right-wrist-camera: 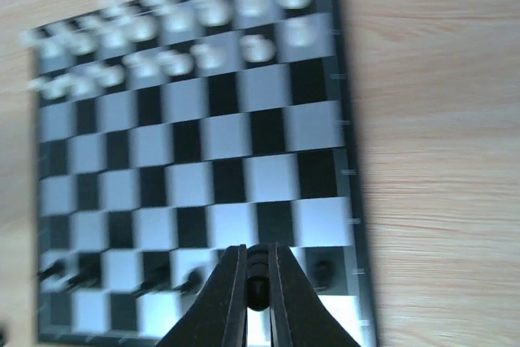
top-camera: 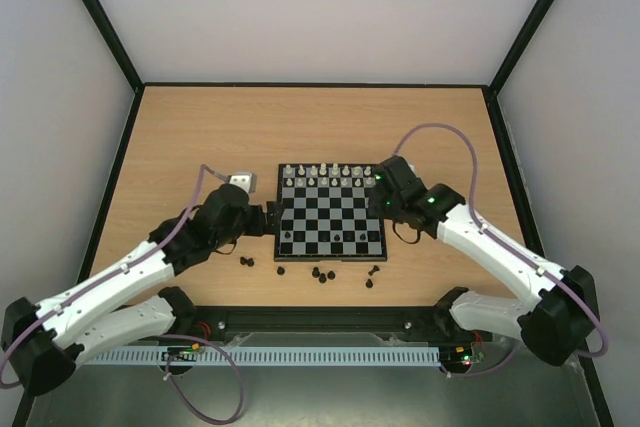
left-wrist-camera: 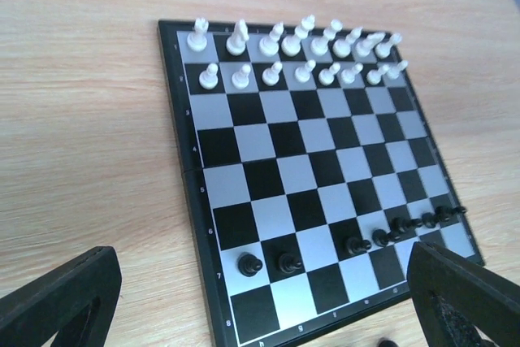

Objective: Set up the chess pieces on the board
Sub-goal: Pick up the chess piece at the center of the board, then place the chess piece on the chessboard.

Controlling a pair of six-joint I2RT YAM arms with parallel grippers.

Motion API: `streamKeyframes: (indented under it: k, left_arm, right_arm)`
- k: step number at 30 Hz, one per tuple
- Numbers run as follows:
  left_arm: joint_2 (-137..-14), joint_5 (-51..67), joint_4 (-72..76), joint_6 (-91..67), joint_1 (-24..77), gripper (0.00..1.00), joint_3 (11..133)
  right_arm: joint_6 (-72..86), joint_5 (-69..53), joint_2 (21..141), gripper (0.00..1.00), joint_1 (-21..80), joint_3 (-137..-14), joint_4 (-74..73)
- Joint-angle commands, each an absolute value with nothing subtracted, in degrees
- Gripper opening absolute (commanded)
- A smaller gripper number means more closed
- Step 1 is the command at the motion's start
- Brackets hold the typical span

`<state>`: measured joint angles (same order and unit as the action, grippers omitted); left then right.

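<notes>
The board [top-camera: 330, 212] lies mid-table with white chess pieces [top-camera: 330, 175] filling its two far rows. Several black pieces [left-wrist-camera: 356, 245] stand along the second row from its near edge. My right gripper [right-wrist-camera: 258, 282] hangs above the board's near right part [right-wrist-camera: 227, 136], shut on a small black piece [right-wrist-camera: 258, 272]; that view is blurred by motion. In the top view the right gripper [top-camera: 385, 202] sits over the board's right edge. My left gripper [top-camera: 268, 219] is open at the board's left edge, its fingers [left-wrist-camera: 57, 298] wide apart with nothing between them.
Several loose black pieces [top-camera: 320, 273] lie on the wooden table just in front of the board, between it and the arm bases. My left arm's grey wrist camera is left of the board's far corner. Black frame rails bound the table.
</notes>
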<state>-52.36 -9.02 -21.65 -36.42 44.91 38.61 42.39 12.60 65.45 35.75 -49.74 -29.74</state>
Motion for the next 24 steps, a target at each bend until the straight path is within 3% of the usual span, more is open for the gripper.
streamKeyframes:
  k: [1, 9, 24]
  left_arm:
    - [-45.7, -9.9, -24.5, -38.4, 44.5, 0.99, 42.4]
    - [-35.1, -10.2, -29.2, -40.4, 44.5, 0.99, 46.3]
    - [-32.7, -12.3, -32.4, -41.9, 44.5, 0.99, 46.0]
  right_arm:
    - [41.3, 12.6, 70.9, 0.01, 45.4, -57.2, -35.8]
    - [39.0, 14.0, 86.6, 0.01, 56.9, -68.3, -37.6]
    - [36.6, 12.3, 102.6, 0.01, 60.0, -73.3, -33.2]
